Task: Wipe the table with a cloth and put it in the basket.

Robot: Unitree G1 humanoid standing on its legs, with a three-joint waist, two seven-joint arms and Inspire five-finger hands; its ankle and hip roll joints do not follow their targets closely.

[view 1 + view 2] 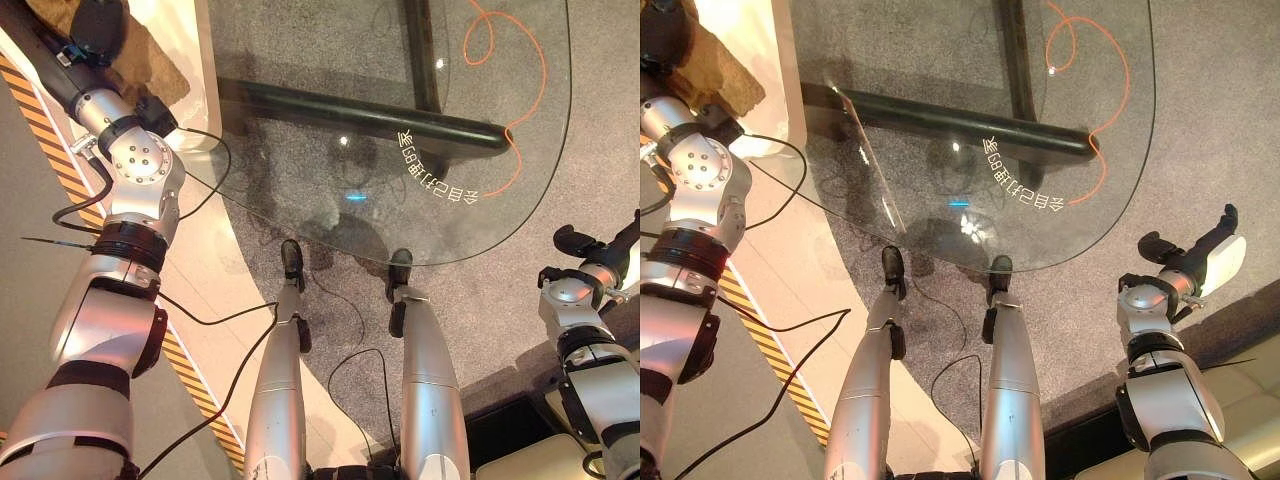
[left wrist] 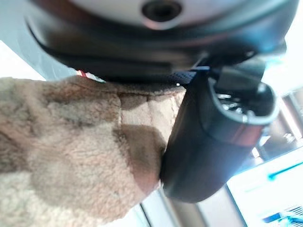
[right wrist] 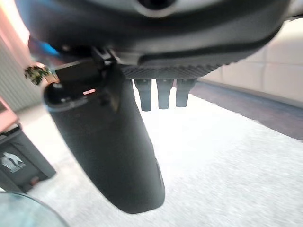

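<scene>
The left hand was clamped on the brown cloth; its long axis could not be told. The right hand hung beside the glass table, fingers straight and apart.

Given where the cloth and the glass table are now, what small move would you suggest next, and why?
Probably carry the left hand with the brown cloth over onto the glass table: the cloth sits at that hand, off the table's left edge.

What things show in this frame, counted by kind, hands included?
Glass table: 1
Brown fleecy cloth, under the left hand: 1
Orange line on the glass table: 1
Black bin: 1
Robot hands: 2, left hand and right hand
Total: 6
</scene>
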